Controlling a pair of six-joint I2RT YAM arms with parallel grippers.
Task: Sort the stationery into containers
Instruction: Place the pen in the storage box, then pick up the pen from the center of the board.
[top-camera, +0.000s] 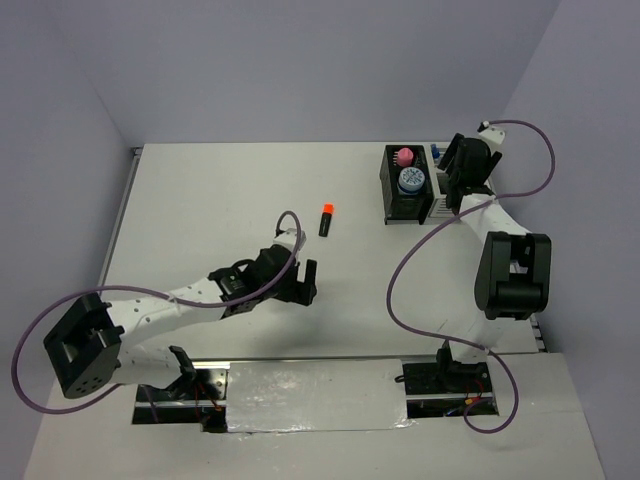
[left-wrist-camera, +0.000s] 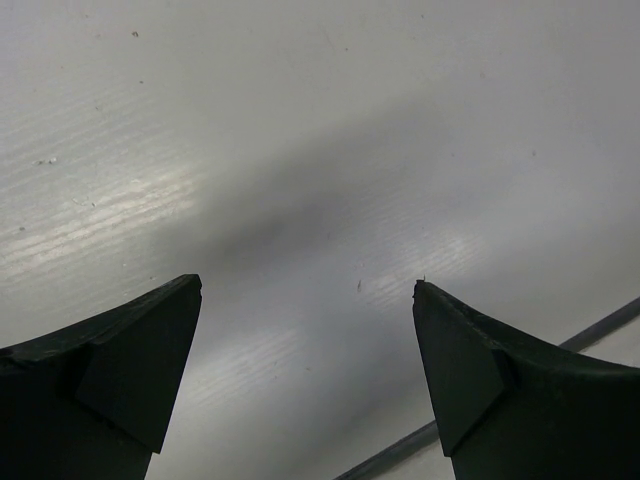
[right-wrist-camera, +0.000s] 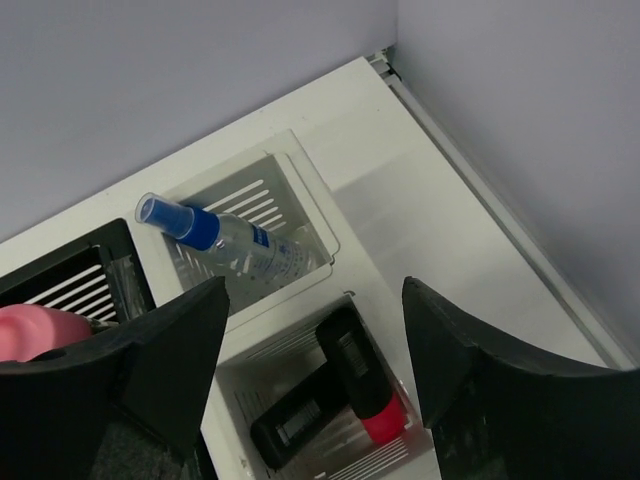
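The orange-ended marker (top-camera: 326, 220) lies on the tabletop (top-camera: 220, 190) at 1 o'clock from the spread, empty left tool (top-camera: 303, 279); a skewed closing could roll it away. The right tool (right-wrist-camera: 315, 290) is spread above the white box (right-wrist-camera: 312, 195).

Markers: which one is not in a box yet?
The orange-ended marker, lying alone on the table ahead of the left tool. The pink-ended marker and the second black marker already lie in the white box.
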